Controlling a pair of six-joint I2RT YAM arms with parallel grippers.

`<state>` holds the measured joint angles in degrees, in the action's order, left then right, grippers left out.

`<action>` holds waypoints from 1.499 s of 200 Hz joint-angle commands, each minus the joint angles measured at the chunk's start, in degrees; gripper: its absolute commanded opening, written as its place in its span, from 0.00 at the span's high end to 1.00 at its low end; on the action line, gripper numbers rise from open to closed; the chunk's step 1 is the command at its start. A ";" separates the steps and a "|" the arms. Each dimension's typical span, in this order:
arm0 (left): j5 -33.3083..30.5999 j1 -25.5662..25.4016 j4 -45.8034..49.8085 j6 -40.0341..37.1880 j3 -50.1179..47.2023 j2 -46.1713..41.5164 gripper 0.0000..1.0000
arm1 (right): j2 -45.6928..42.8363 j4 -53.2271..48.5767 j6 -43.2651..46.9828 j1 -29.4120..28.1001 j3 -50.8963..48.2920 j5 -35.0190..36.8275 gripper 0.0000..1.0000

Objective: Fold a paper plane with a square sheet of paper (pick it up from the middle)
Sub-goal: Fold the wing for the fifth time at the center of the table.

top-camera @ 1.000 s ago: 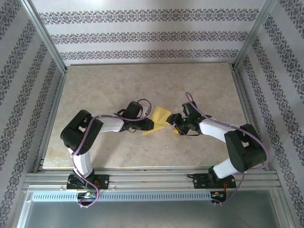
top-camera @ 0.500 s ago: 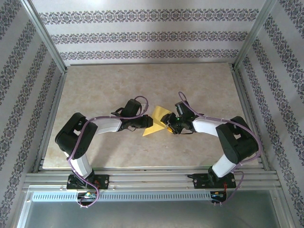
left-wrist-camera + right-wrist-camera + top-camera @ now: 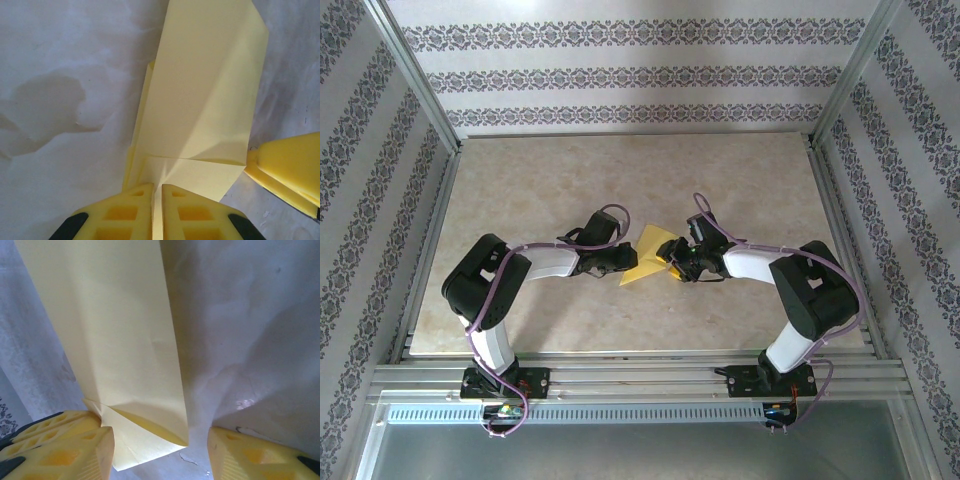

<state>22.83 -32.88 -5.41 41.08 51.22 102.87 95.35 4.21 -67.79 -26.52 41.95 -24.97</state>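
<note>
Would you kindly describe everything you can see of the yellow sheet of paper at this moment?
The sheet of paper is thin, plain pale yellow, folded into a long layered strip with sharp creases and a small curled flap at one end. It sits near the middle of the marbled table, between the two arms. The left gripper is pinched shut on one end; the right gripper stands open astride the other end, one finger against a corner.
</note>
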 commanded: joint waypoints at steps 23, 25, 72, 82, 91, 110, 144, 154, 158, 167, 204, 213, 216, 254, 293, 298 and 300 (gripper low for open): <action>-0.62 0.49 0.32 5.84 -1.65 1.19 0.86 | 2.77 6.76 -1.48 -1.49 -0.21 -2.74 0.47; -0.67 0.48 0.38 5.78 -1.59 1.15 0.86 | 2.85 6.91 -1.54 -1.51 -0.21 -2.83 0.47; -0.91 0.64 2.60 6.04 -0.77 2.19 0.86 | 3.34 9.39 -2.08 -1.78 -0.77 -3.42 0.54; -0.87 0.63 2.64 6.17 -0.69 2.25 0.86 | 3.20 10.04 -2.08 -1.78 -1.06 -3.55 0.56; -0.79 0.71 2.77 6.17 -0.54 2.41 0.86 | 3.10 10.46 -2.01 -1.79 -1.25 -3.71 0.57; -0.81 0.64 3.08 5.94 -0.33 2.40 0.86 | 2.36 11.03 -2.01 -1.85 -1.67 -3.85 0.58; -0.93 0.72 3.30 5.51 -0.29 2.23 0.86 | 0.89 10.71 -1.90 -1.86 -1.96 -3.15 0.64; -0.86 0.72 3.37 5.30 -0.27 2.14 0.86 | 1.04 10.66 -1.99 -1.85 -1.89 -3.30 0.67; -0.88 0.72 3.43 5.24 -0.29 2.15 0.86 | 1.13 10.72 -2.07 -1.85 -1.80 -3.39 0.68; -0.90 0.72 3.70 5.01 -0.25 1.98 0.86 | 1.33 10.65 -2.40 -1.90 -1.79 -3.46 0.72; -1.31 0.69 4.35 4.18 -0.17 1.19 0.85 | 0.09 9.09 -3.83 -1.95 -2.52 -2.24 0.74; -1.33 0.71 4.29 4.01 -0.18 1.18 0.85 | -0.45 8.98 -4.09 -1.95 -2.79 -1.68 0.74; -1.33 0.67 4.27 3.94 -0.19 1.15 0.85 | -0.57 8.98 -4.17 -1.95 -2.84 -1.47 0.74; -1.39 0.71 4.70 3.21 0.00 0.85 0.84 | -0.74 9.09 -5.16 -1.95 -2.71 -0.84 0.81; -2.27 0.63 6.31 -0.20 0.73 -1.87 0.78 | 0.10 7.44 -5.01 -2.12 -1.76 -0.74 0.95; -2.69 0.58 6.67 -1.22 0.86 -2.67 0.76 | 0.10 6.67 -4.82 -2.15 -1.50 -0.57 0.97; -2.87 0.55 6.89 -1.52 0.87 -3.18 0.75 | 0.10 6.29 -4.75 -2.20 -1.39 -0.49 0.97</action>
<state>22.37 -32.86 -3.75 43.97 51.03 103.22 95.83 13.34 -72.60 -27.97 39.86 -26.87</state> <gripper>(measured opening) 0.218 0.063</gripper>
